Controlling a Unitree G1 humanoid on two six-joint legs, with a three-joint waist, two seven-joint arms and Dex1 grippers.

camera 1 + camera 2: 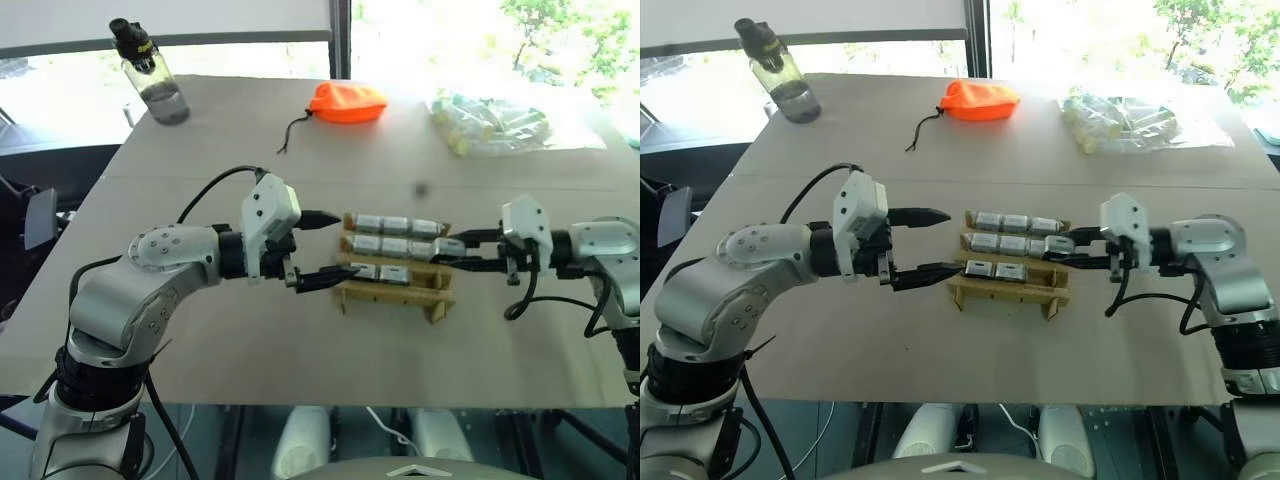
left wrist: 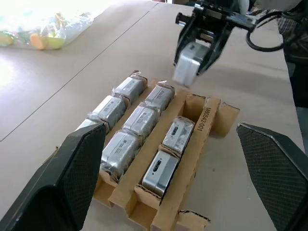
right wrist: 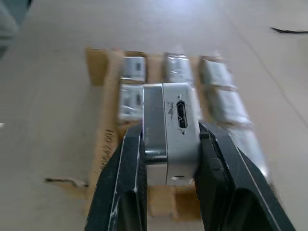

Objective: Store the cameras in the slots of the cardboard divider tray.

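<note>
- Two grippers stand at the two ends of the cardboard divider tray (image 1: 395,272) in the left eye view. The left gripper (image 1: 322,248) has its fingers spread wide, one finger at the far-left corner of the tray and one at the near-left end, and nothing is between them. The right gripper (image 1: 462,250) is closed on one camera (image 1: 449,246) at the right end of the tray. The tray lies in the middle of the table (image 1: 250,350), and the far row and the middle row are full of cameras.
- Right eye view: an orange pouch (image 1: 980,100), a bag of pale tubes (image 1: 1120,122) and a bottle (image 1: 778,72) stand far on the table, well apart from the tray.
- Left wrist view: the near row holds two cameras and its right slot is empty. The cardboard wall carries printing that looks like "M80542-001" (image 2: 202,122). The held camera hangs above the right end.
- Right wrist view: both fingers (image 3: 124,183) press the sides of the silver camera, whose small port faces the lens.
</note>
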